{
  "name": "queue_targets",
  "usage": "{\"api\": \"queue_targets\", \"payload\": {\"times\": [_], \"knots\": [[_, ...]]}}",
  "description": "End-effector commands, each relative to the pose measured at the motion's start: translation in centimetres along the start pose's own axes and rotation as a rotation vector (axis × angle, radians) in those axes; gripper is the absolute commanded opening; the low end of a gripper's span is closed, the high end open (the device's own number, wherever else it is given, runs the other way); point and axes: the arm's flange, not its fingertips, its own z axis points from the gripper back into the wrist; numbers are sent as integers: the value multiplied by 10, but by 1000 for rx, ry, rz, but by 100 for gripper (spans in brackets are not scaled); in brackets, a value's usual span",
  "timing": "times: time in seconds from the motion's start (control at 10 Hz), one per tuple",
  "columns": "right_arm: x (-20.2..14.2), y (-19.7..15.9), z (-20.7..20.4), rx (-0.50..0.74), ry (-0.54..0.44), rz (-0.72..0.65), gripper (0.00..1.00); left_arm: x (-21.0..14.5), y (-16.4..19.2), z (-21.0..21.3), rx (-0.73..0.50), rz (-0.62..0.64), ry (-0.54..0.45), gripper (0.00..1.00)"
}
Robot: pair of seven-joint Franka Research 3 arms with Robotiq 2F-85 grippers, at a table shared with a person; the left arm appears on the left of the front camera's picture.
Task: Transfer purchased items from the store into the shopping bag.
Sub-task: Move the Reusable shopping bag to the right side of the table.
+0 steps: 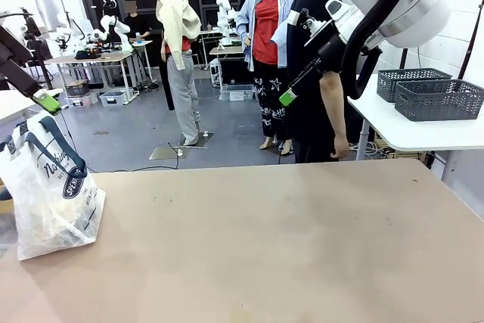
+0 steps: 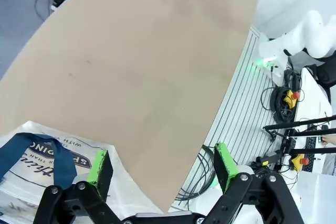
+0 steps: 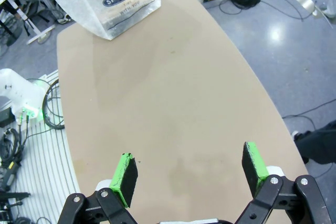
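The left claw hangs with its green pads spread wide and nothing between them, above the shopping bag, which sits at the desk's nine o'clock edge in the front view. The right claw, also spread and holding nothing, hovers over bare desk; from its wrist view the bag lies at eleven o'clock.

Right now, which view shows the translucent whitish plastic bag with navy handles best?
Front view: the translucent whitish plastic bag with navy handles shows nearly whole, logo readable. Right wrist view shows its lower part; left wrist view a large part.
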Motion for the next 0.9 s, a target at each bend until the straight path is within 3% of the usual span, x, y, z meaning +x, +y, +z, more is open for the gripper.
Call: {"api": "queue_targets", "payload": {"times": [0.0,0.5,0.7,0.8], "knots": [[0,0,0,-5,13,3,100,3,0,2,5,10,0,100],[0,0,0,-5,13,3,100,2,0,0,1,-1,1,100],[0,0,0,-5,13,3,100,2,-2,-1,141,-226,-141,100],[0,0,0,-5,13,3,100,0,2,-1,130,-253,-166,100]]}}
